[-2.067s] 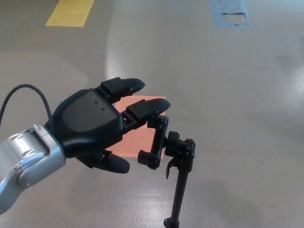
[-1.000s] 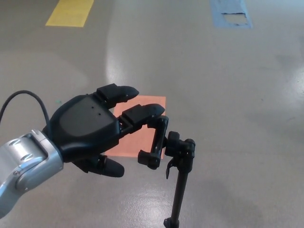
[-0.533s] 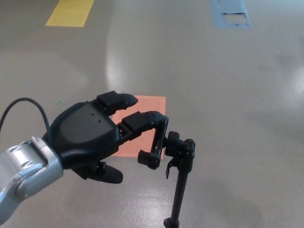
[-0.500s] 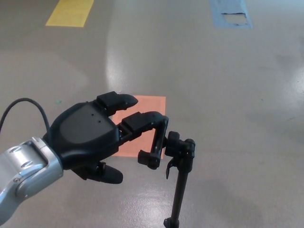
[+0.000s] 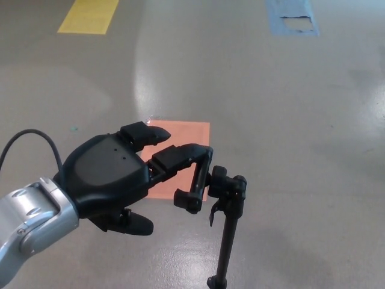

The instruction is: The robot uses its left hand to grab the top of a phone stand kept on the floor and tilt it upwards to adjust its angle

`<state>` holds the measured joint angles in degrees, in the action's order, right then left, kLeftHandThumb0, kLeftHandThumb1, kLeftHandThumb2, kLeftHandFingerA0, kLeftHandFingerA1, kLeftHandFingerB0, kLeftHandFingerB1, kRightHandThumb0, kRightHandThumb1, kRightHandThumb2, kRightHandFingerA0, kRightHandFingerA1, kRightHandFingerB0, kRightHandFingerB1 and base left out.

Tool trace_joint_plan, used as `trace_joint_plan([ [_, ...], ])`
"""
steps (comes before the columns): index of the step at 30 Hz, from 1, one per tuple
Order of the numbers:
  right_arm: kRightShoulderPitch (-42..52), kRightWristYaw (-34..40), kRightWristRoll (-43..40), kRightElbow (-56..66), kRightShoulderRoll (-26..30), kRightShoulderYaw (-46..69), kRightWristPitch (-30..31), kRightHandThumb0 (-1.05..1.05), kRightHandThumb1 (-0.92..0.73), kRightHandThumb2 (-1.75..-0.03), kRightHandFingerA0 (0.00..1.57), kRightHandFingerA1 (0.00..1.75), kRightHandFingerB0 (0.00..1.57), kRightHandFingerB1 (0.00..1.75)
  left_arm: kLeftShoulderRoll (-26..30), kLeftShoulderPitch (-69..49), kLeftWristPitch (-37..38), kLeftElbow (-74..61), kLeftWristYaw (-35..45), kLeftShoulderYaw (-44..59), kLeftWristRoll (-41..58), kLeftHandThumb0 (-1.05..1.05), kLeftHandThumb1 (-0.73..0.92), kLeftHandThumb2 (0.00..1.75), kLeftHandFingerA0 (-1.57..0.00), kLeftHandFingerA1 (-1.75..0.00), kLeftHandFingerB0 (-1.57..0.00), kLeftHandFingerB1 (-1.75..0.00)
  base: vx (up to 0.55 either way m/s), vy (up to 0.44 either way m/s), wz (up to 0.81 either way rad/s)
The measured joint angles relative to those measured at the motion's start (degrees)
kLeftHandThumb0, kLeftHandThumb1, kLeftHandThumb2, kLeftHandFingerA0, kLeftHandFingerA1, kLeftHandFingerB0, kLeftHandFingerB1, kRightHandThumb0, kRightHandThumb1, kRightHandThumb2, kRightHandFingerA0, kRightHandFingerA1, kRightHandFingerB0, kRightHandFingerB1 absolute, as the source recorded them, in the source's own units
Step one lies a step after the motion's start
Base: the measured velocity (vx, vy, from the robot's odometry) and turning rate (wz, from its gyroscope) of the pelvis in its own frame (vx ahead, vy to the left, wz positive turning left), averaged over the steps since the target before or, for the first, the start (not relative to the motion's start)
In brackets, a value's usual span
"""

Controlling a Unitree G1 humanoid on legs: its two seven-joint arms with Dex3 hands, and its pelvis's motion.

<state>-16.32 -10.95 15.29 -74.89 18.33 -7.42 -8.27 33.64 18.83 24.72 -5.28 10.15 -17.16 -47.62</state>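
Left hand with fingers spread, one fingertip at the top of the phone stand; rigid, light, tippy, best gripped at its upper clamp

Left hand enters from lower left on a silver forearm, back of hand facing up, black cable looping off behind the wrist. Fingers extended forward and spread, not curled shut on anything; upper one straight, lower one bent slightly down at the tip. Thumb pokes out underneath the palm. Right hand out of frame.
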Motion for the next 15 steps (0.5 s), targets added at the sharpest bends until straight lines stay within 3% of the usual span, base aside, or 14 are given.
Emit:
trace_joint_plan([
  [7, -0.2, -0.2, 0.0, 0.0, 0.0, 0.0, 0.0, -0.64, -0.72, -0.64, 0.15, 0.35, 0.19, 0.30, 0.0, 0.0, 0.0, 0.9, -0.6, 0.0, -0.1, -0.80, 0.55, 0.92, -0.09, -0.35, 0.00, -0.23, 0.00, 0.000, 0.00],
  [8, -0.2, -0.2, 0.0, 0.0, 0.0, 0.0, 0.0, -0.63, -0.72, -0.62, 0.15, 0.36, 0.19, 0.30, 0.0, 0.0, 0.0, 1.0, -0.8, 0.0, -0.1, -0.80, 0.70, 0.63, -0.14, -0.28, -0.01, -0.22, 0.00, 0.000, 0.00],
  [10, -0.2, -0.2, 0.0, 0.0, 0.0, -0.1, 0.0, -0.62, -0.72, -0.62, 0.15, 0.36, 0.19, 0.30, 0.0, 0.0, 0.0, 1.2, -1.2, 0.0, -0.4, -0.80, 0.70, 0.62, -0.14, -0.28, -0.01, -0.21, 0.00, 0.000, 0.00],
  [11, -0.2, -0.3, 0.0, 0.0, 0.0, -0.1, 0.0, -0.62, -0.72, -0.62, 0.15, 0.36, 0.19, 0.30, 0.0, 0.0, 0.0, 1.2, -1.2, 0.0, -0.5, -0.80, 0.70, 0.62, -0.14, -0.28, -0.01, -0.21, 0.00, 0.000, 0.00],
  [12, -0.2, -0.3, 0.0, 0.0, 0.0, -0.1, 0.0, -0.62, -0.72, -0.62, 0.14, 0.35, 0.19, 0.30, 0.0, 0.0, 0.0, 1.2, -1.3, 0.0, -0.5, -0.80, 0.55, 0.92, -0.08, -0.34, -0.01, -0.21, 0.00, 0.000, 0.00],
  [14, -0.2, -0.3, 0.0, 0.0, 0.0, -0.1, 0.0, -0.62, -0.72, -0.62, 0.15, 0.36, 0.19, 0.30, 0.0, -0.1, 0.0, 1.2, -1.5, 0.0, -0.6, -0.80, 0.55, 0.91, -0.08, -0.34, -0.01, -0.22, 0.00, 0.000, 0.00],
  [15, -0.2, -0.4, 0.0, 0.0, 0.0, -0.1, 0.1, -0.63, -0.72, -0.62, 0.14, 0.36, 0.19, 0.32, 0.0, -0.1, 0.0, 1.2, -1.5, 0.0, -0.6, -0.79, 0.68, 0.62, -0.14, -0.28, -0.01, -0.22, 0.00, 0.000, 0.00],
])
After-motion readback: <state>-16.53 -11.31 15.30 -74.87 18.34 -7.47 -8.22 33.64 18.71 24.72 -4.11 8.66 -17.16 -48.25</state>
